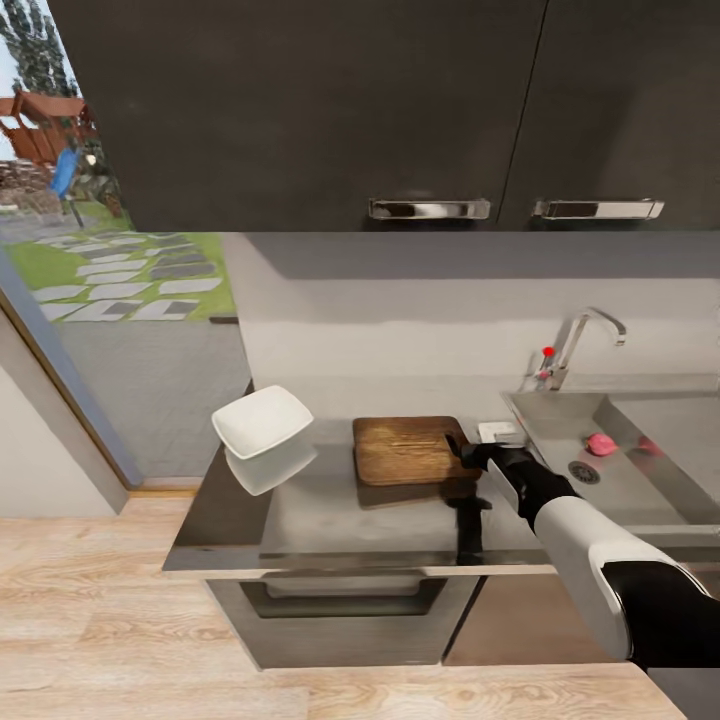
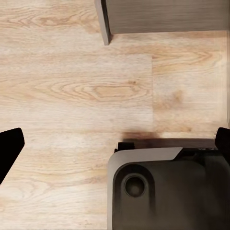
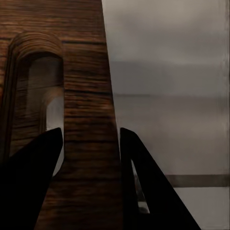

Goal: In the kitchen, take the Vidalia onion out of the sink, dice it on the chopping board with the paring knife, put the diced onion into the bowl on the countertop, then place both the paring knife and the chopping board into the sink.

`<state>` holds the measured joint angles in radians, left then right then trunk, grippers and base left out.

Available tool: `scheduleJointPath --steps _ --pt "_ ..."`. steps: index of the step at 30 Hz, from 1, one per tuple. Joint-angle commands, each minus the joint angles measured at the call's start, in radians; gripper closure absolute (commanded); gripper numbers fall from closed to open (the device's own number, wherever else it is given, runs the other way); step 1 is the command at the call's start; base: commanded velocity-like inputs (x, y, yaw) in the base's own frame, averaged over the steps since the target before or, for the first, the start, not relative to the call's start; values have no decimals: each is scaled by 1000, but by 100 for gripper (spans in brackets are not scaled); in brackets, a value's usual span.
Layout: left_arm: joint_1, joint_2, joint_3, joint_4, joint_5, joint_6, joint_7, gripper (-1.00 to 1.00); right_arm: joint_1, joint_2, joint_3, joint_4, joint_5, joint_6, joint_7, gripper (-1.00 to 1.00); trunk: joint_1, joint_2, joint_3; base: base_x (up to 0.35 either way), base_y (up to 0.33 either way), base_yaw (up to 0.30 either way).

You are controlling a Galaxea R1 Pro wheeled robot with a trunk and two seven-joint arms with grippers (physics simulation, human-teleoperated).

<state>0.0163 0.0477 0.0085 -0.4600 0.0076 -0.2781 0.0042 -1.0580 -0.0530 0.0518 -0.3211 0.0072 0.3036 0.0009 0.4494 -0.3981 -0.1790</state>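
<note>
Grey steel sink (image 1: 650, 480) holds the Vidalia onion (image 1: 601, 444), a small pinkish-red lump lying just up from the round drain (image 1: 584, 472); the chrome tap (image 1: 572, 350) with its red knob stands at the basin's far rim. White squarish bowl (image 1: 263, 424) sits on the left part of the glossy grey tabletop (image 1: 320, 510), nothing visible inside it, its reflection doubled beneath. Dark brown chopping board (image 1: 408, 450) is held just above the tabletop between bowl and sink, grain visible, top bare. My right gripper (image 1: 470, 453) is at the board's right edge, well apart from the onion, which is in the basin farther to my right. In the right wrist view my right gripper (image 3: 91, 158) has its two dark fingers (image 3: 33, 182) one on each side of the board's edge (image 3: 81, 96), with the grey tabletop (image 3: 172, 96) beside it; the board's edge is clamped between them. In the left wrist view my left gripper (image 2: 115, 148) is spread wide, fingertips (image 2: 9, 148) at the frame sides, over the wooden floor (image 2: 76, 86) and my own dark base (image 2: 167, 191). Paring knife not identifiable.
</note>
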Motion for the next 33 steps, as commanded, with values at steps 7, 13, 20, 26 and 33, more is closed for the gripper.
scheduleJointPath --steps 7,13,20,26,33 --pt "0 0 1 -2 1 -1 0 -100 0 -1 6 -2 0 6 -1 100 1 -2 -2 0 -44 0" --pt "0 0 1 -2 1 -1 0 -100 0 -1 6 -2 0 6 -1 100 1 -2 -2 8 -2 0" --pt "0 0 1 -2 0 -1 0 -100 0 1 6 -1 0 6 -11 100 1 -2 -2 20 0 0" --pt "0 0 1 -2 1 -1 0 -100 0 12 6 -1 -1 6 -98 100 1 -2 -2 0 0 0" --pt "-1 0 1 -2 0 -1 0 -100 0 16 6 -1 -1 6 -109 100 1 -2 -2 0 0 0"
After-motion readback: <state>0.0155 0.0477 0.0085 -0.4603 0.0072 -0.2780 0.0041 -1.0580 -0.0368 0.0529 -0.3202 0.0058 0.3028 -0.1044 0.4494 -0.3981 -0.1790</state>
